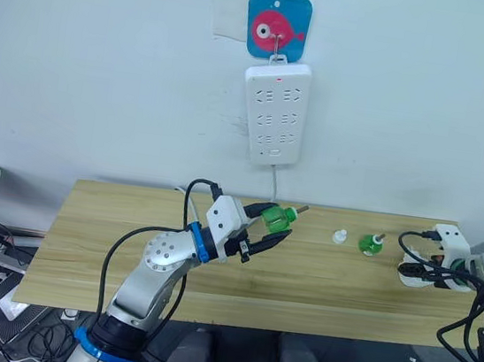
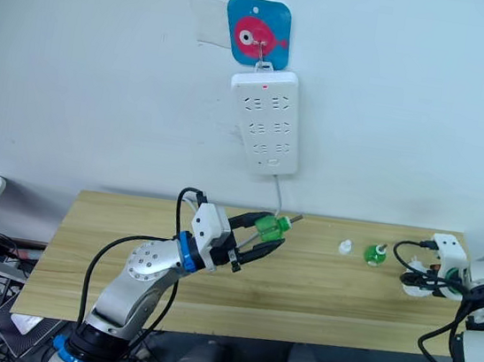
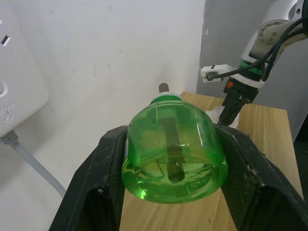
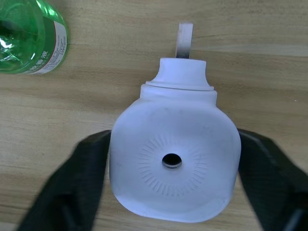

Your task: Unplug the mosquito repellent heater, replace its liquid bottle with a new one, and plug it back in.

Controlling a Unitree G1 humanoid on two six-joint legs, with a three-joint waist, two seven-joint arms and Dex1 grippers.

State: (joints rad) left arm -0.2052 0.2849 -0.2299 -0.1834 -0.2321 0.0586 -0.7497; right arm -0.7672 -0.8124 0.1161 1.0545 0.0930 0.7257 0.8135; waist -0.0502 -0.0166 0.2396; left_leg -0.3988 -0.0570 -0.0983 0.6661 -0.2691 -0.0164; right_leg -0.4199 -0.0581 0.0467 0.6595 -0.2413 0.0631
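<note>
**Left gripper loaded, right one closing over the wooden table**

The left gripper (image 1: 264, 230) pinches a small translucent green plastic bottle (image 3: 174, 155) between its two black fingers, held above the light wooden table (image 1: 91, 241), its dark wick pointing to the right. The right gripper (image 4: 173, 185), at the table's right end, is closing on the rounded white plastic mosquito repellent heater (image 4: 174, 163), vent hole facing the wrist camera. A second green bottle (image 1: 369, 243) and a small white screw cap (image 1: 339, 237) sit on the table between the grippers. A long white power strip (image 1: 273, 112) hangs on the wall.

Small white cap (image 1: 338, 237) indistinct
</note>
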